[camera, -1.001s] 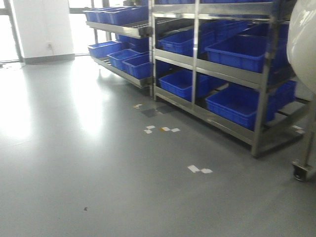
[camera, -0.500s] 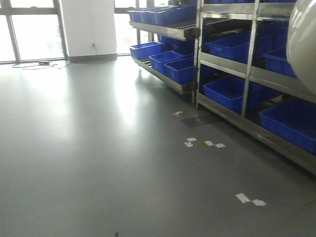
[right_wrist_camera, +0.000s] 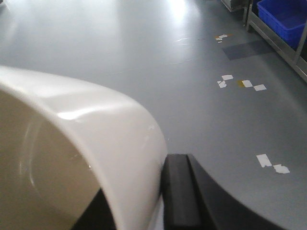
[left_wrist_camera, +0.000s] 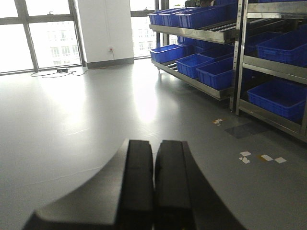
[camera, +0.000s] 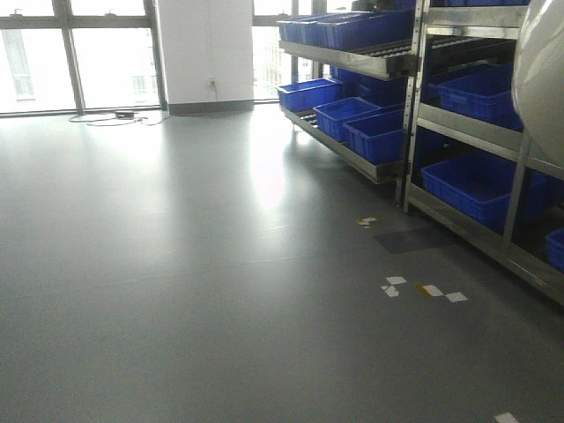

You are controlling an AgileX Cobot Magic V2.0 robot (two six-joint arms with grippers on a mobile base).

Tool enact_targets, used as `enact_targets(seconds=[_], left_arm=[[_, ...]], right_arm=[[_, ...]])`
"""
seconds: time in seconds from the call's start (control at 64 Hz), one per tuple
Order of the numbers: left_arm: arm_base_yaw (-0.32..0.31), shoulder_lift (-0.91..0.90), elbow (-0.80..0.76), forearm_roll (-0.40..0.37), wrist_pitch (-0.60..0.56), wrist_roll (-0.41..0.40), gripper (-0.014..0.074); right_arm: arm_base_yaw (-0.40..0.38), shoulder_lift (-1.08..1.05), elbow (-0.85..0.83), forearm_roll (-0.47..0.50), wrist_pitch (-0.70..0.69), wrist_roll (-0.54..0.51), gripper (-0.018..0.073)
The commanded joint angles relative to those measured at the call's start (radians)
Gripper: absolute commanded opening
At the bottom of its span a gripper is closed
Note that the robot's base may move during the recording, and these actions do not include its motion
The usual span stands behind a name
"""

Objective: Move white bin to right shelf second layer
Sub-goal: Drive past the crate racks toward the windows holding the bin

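— Left gripper (left_wrist_camera: 154, 177)?
— Jaws closed flat together, nothing between them.
— Right gripper (right_wrist_camera: 139, 201)?
— Jaws clamped on the white bin (right_wrist_camera: 96, 139), black finger against its outer wall.
— Bin's location?
— Held above the grey floor (camera: 220, 264), apart from the steel rack (camera: 412, 132) of blue crates (camera: 480, 181).

Racks (camera: 412, 106) stand along the right with crates (camera: 374, 132) on their levels; open floor (camera: 176, 264) spreads to their left, windows (camera: 97, 62) behind it. Tape marks (camera: 423, 289) lie on the floor just before the racks. The bin (camera: 539, 79) is nearest, at far right, in front of the racks
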Motion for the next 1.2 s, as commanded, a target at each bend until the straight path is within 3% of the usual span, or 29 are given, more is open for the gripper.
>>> enact_targets(seconds=[0.0,1.188], left_arm=[[-0.004,-0.014,0.037,-0.005,-0.084,-0.004,0.0085],[-0.004,-0.014,0.037,-0.005,-0.084,-0.004,0.0085]], right_arm=[[-0.006,0.011,-0.031,-0.004,-0.101,-0.002,0.0033],[-0.006,0.011,-0.031,-0.004,-0.101,-0.002,0.0033]])
